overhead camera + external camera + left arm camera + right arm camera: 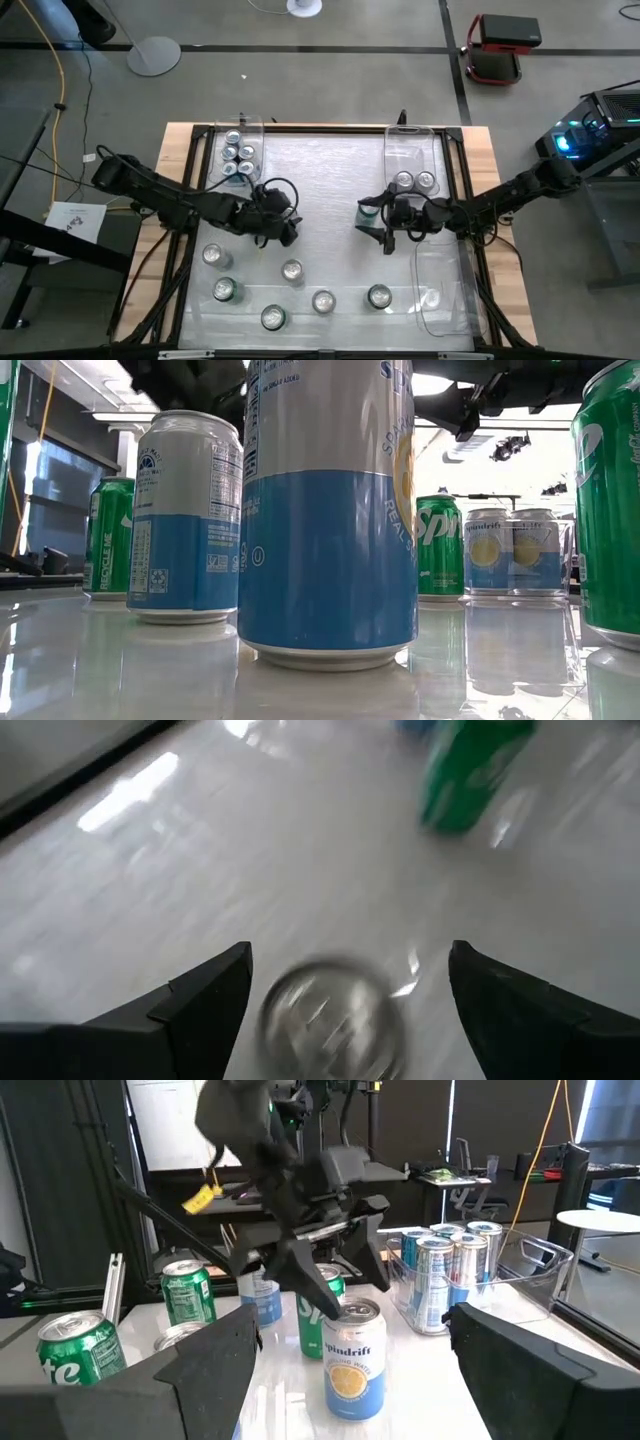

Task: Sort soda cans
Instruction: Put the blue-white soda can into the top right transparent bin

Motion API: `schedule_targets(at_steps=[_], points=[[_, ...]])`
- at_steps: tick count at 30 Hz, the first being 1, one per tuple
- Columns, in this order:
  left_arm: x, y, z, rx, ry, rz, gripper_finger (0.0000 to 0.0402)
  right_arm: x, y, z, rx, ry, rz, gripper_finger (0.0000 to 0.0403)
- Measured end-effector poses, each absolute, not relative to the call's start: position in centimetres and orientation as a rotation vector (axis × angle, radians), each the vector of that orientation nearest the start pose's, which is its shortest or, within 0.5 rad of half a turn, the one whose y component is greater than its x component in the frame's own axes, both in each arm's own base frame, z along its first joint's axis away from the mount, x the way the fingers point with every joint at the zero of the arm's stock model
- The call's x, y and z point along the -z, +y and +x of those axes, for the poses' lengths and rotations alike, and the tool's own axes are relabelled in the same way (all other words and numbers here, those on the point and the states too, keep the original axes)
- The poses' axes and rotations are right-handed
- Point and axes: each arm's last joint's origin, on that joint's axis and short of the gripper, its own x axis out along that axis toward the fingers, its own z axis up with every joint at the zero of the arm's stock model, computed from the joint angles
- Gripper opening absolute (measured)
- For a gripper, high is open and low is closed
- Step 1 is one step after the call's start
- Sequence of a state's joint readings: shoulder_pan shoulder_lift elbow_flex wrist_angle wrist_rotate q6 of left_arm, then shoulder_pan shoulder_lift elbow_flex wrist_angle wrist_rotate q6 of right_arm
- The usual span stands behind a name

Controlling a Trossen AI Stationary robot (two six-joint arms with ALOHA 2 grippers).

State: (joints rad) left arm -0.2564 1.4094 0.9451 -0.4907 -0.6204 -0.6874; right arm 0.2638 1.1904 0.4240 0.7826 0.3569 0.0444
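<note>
nearest the low camera, a blue-and-silver soda can [328,510] stands upright on the table [330,180]. loose cans sit along the near side, five in the left bin [240,150]. left gripper [285,228] hangs spread over one can; right gripper [375,228] waits spread mid-table.
</note>
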Motion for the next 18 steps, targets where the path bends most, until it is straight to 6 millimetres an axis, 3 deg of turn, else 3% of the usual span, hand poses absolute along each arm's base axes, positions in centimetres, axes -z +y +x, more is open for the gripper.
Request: schedule_targets(at_steps=[6,18], points=[[-22.9,-5.5,26.6,-0.632,0.746,-0.295,0.0316,-22.2,5.2,22.9,0.093,-0.003,0.045,0.0314],[-20.4,-5.6,28.0,-0.69,0.797,-0.282,0.0316,-22.1,5.2,22.9,0.093,0.007,0.042,0.0314]])
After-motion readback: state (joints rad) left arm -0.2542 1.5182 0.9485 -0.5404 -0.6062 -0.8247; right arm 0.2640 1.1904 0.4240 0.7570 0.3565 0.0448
